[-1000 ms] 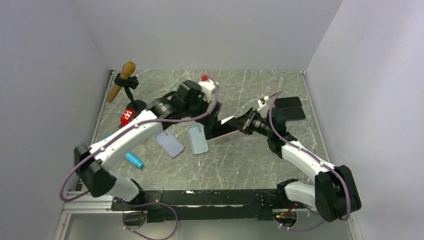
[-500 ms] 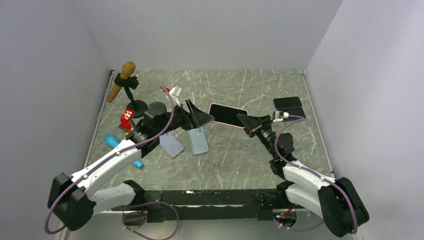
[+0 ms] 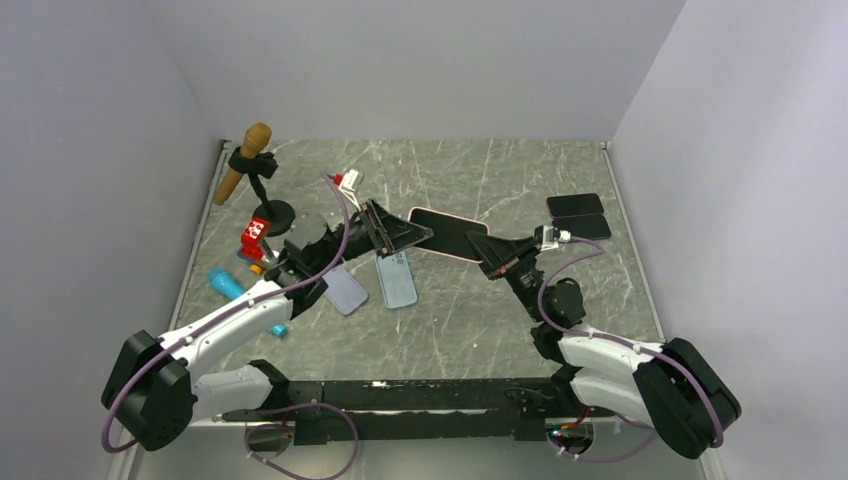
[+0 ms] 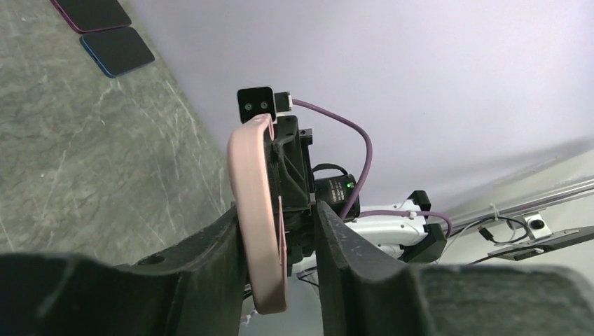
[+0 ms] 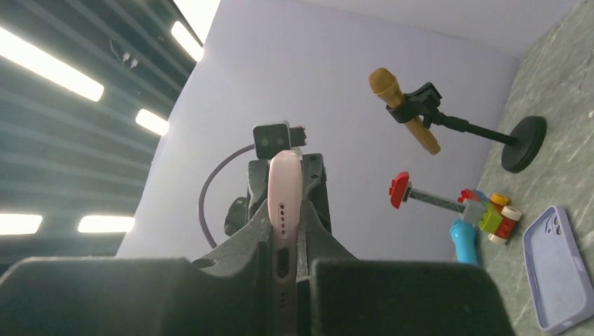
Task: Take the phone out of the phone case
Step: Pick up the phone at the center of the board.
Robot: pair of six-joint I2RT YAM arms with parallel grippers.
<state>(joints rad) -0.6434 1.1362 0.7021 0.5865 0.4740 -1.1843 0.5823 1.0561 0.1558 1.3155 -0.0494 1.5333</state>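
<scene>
- Brown-headed microphone (image 3: 248, 158) on a black stand is at your far left, at the back of the grey-green stone-patterned table (image 3: 480, 320).
- Just in front of the stand's base you have a small cluster of toy bricks (image 3: 254, 238), red on top. A blue cylinder (image 3: 224, 283) lies nearer to you.
- A lavender phone case (image 3: 340, 290) and a light blue phone case (image 3: 396, 278) lie flat side by side, both empty, under the left arm's wrist.
- Your left gripper (image 3: 420, 234) is raised off the table, its jaws set astride the left end of the phone (image 3: 447, 233). In the left wrist view one of the fingers (image 4: 210, 273) lies against the pink case (image 4: 258, 210). A dark gap shows between the case and the other finger, so the jaws are partly apart and not clamped.
- The phone is up in the air between the two grippers, screen upward and still inside its pink case.
- Your right gripper (image 3: 490, 258) pinches the phone's right end. The right wrist view shows the ported edge squeezed tight between both fingers.
- Two dark phones (image 3: 578, 215) lie flat together at the far right of the table, well apart from the grippers.
</scene>
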